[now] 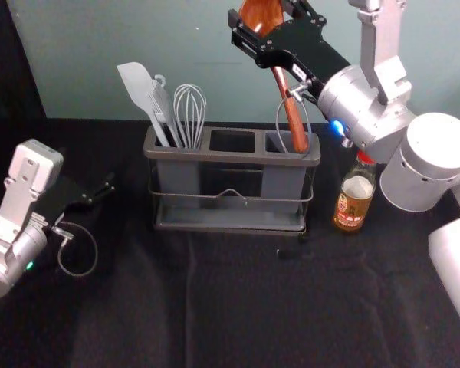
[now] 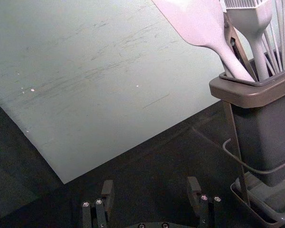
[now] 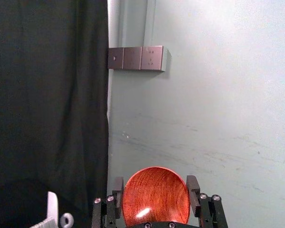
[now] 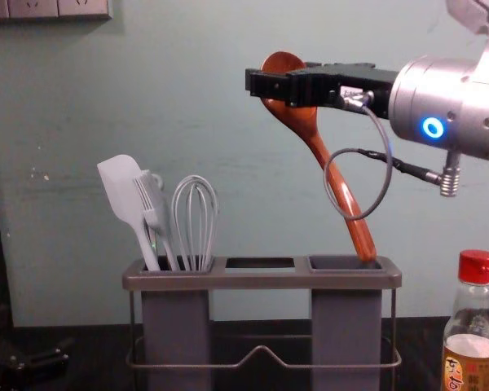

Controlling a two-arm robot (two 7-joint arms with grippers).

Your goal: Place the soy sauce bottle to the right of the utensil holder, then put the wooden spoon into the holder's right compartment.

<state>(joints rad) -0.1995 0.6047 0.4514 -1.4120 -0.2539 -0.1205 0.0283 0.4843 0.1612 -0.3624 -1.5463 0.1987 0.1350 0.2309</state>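
Right claw point(image 1: 259, 21): raised above the holder, toward 1 o'clock; closed on the bowl of one reddish-brown wooden spoon point(image 4: 358, 232), handle end slanting down to the 3 o'clock compartment's mouth.
Grey three-opening utensil holder point(image 1: 231, 155): on black-covered desk point(image 1: 238, 307).
Red-capped glass soy sauce bottle point(image 1: 353, 201): upright, holder's 3 o'clock.
Left claw point(image 1: 106, 188): parked, 9 o'clock, wide.

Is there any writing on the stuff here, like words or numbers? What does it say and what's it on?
Label on the soy sauce bottle: fancy characters and smaller print, too blurry to read for sure.
White sticker by the right gripper, which is up above the holder, holding the wooden spoon: print too small to read.
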